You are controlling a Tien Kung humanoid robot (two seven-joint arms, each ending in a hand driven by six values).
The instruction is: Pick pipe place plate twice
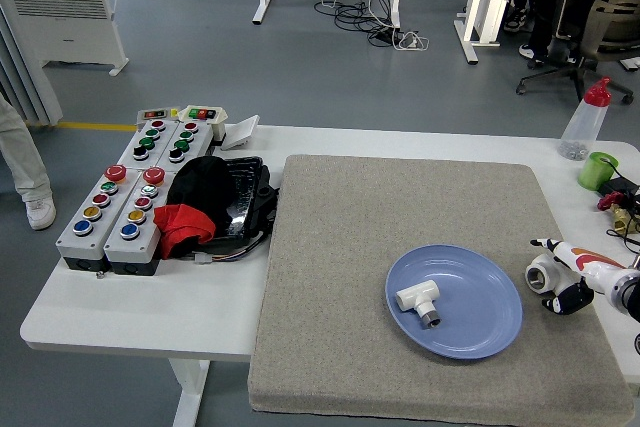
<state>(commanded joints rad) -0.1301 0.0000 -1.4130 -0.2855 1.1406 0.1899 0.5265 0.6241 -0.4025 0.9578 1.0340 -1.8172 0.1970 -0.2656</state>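
A blue plate (497,332) lies on the grey mat (380,217), right of its middle. In it rests a white T-shaped pipe fitting (417,298) with a grey end. A second white pipe piece (541,273) lies on the mat just right of the plate. My right hand (556,272) comes in from the right edge. One finger reaches over the top of that piece and the thumb sits below it, spread and not closed on it. The left arm is out of sight.
Grey button boxes (118,205) and a black and red cloth (195,202) over a black tray sit at the table's left. A spray bottle (585,119) and a green cup (598,169) stand at the far right. A person's leg (22,162) shows at the left edge.
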